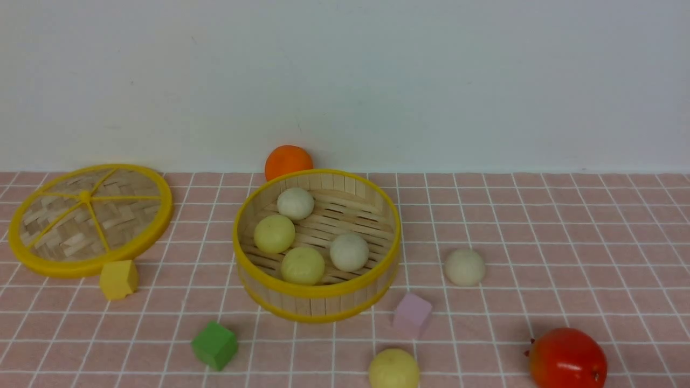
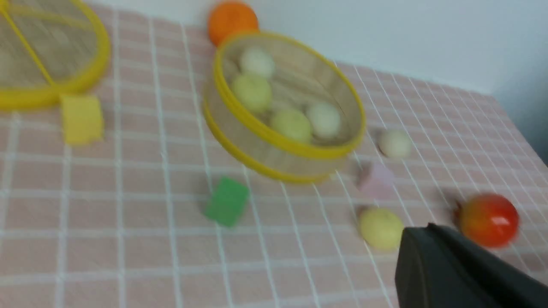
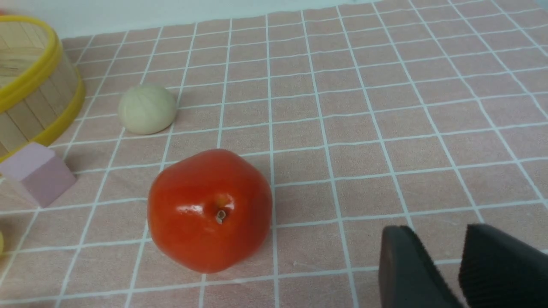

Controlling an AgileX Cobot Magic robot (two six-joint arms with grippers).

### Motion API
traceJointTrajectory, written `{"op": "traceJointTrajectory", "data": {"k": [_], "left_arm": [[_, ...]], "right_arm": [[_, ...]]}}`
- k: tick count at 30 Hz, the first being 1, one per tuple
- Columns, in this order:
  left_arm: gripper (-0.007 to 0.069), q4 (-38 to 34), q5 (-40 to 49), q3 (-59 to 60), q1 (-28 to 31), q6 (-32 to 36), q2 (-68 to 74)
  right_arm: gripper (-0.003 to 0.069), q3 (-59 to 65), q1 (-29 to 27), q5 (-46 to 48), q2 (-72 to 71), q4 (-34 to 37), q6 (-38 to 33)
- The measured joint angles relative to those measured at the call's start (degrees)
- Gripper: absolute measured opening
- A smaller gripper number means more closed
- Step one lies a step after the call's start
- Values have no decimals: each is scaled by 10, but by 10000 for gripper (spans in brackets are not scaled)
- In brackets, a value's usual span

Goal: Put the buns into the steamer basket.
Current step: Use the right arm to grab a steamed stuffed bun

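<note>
Steamer basket: slatted bamboo with yellow rims (image 1: 318, 304), upright near the middle of the tabletop (image 1: 539, 242), four buns inside.
Off-white buns in basket: one at the far left of its floor (image 1: 295, 203), one toward the near right (image 1: 349, 252).
Pale yellow buns in basket: one at the left (image 1: 274, 234), one at the near side (image 1: 303, 265).
Off-white bun outside: on the checked cloth, right of the basket and apart from it (image 1: 465, 267).
Pale yellow bun outside: on the cloth at the near side, right of centre (image 1: 394, 368).
Woven lid: lying flat at the far left (image 1: 89, 215).
Orange ball (image 1: 288, 161): just behind the basket.
Yellow block (image 1: 119, 279): at the near edge of the lid.
Green block: nearer than the basket, to its left (image 1: 215, 345).
Pink block: between the basket and the outside yellow bun (image 1: 413, 316).
Red fruit: near right (image 1: 568, 358).
Left end effector: clenched, empty, high over the near side (image 2: 432, 229).
Right end effector: fingers parted, nothing between them, right of the red fruit (image 3: 443, 244).
</note>
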Motion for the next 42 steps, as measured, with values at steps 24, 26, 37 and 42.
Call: {"op": "traceJointTrajectory", "data": {"k": [24,26,37,42], "left_arm": [[13,82,-235,351,109,115,-97],[13,82,-235,351,109,115,-97],[13,82,-235,351,109,115,-97],[15,82,-235,351,109,115,-97]], "right_arm": [[239,0,0,0,0,0,0],[240,0,0,0,0,0,0],[240,0,0,0,0,0,0],[240,1,0,-9,0,8,0]]}}
